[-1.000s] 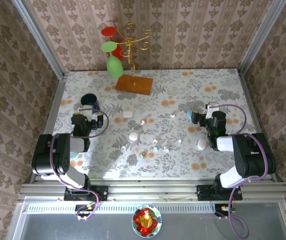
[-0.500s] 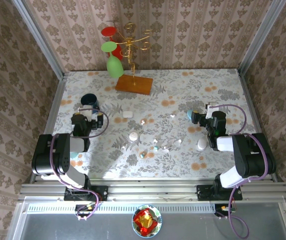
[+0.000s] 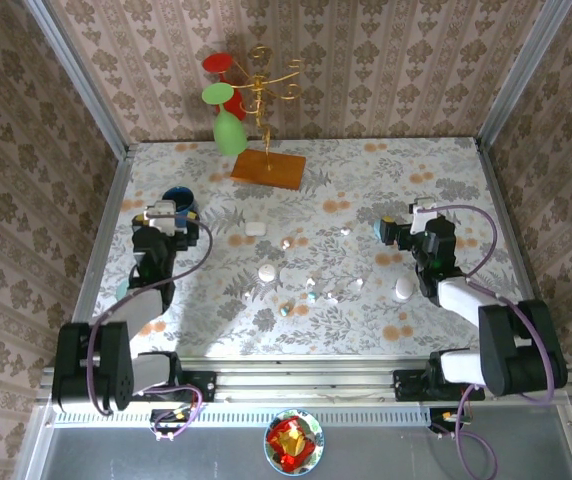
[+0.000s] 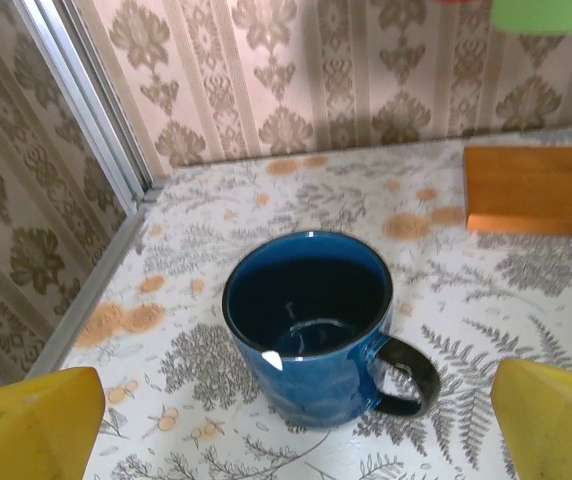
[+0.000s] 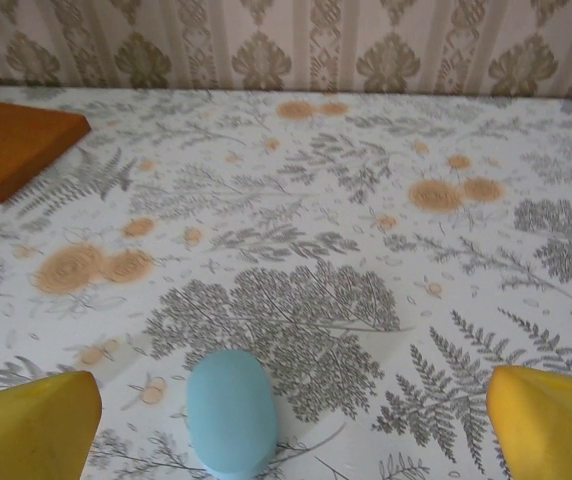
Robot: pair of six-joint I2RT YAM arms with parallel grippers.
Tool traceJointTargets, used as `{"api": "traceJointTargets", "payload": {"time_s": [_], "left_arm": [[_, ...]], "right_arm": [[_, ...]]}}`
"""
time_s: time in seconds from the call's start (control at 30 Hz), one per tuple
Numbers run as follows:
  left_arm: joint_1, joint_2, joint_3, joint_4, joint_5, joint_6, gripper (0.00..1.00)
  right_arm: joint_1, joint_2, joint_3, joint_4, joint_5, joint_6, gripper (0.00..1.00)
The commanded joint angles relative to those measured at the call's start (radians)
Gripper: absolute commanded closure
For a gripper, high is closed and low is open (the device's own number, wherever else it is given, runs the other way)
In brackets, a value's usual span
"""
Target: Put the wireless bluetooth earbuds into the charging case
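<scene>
Facing the blue mug (image 4: 311, 325), your left gripper (image 3: 163, 216) reaches forward, spread wide; your right gripper (image 3: 392, 231) likewise, before a teal oval (image 5: 231, 410).

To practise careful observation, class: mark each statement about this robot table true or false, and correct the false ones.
1. The blue mug stands upright on the table. True.
2. The left tool is clamped on the mug. False: it is open and not touching the mug.
3. A pale blue case lies before the open right tool. True.
4. The green goblet lies on the table. False: it hangs from the gold stand.
</scene>
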Motion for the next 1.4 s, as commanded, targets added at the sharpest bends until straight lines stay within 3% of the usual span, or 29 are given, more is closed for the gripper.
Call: {"api": "traceJointTargets", "payload": {"time_s": [0.0, 0.2, 0.5, 0.83, 1.13, 1.37], "left_arm": [[-0.039, -0.098, 0.017, -0.178, -0.005, 0.012, 0.00], [-0.164, -0.183, 0.096, -0.411, 0.006, -0.094, 0.00], [-0.381, -0.159, 0.190, -0.698, -0.040, -0.286, 0.00], [-0.347, -0.108, 0.165, -0.756, -0.071, -0.525, 0.00], [-0.385, 0.213, 0.423, -0.866, -0.110, -0.448, 0.00], [-0.368, 0.448, 0.652, -0.979, -0.012, -0.417, 0.00]], "right_arm": [[0.036, -0.069, 0.047, -0.154, -0.051, -0.032, 0.00], [0.152, -0.093, 0.202, -0.474, -0.159, 0.042, 0.00], [0.407, 0.073, 0.417, -0.771, -0.185, 0.113, 0.00], [0.532, 0.335, 0.584, -0.811, -0.153, 0.185, 0.00], [0.569, 0.349, 0.541, -0.746, -0.115, 0.172, 0.00], [0.570, 0.330, 0.509, -0.684, -0.117, 0.104, 0.00]]}}
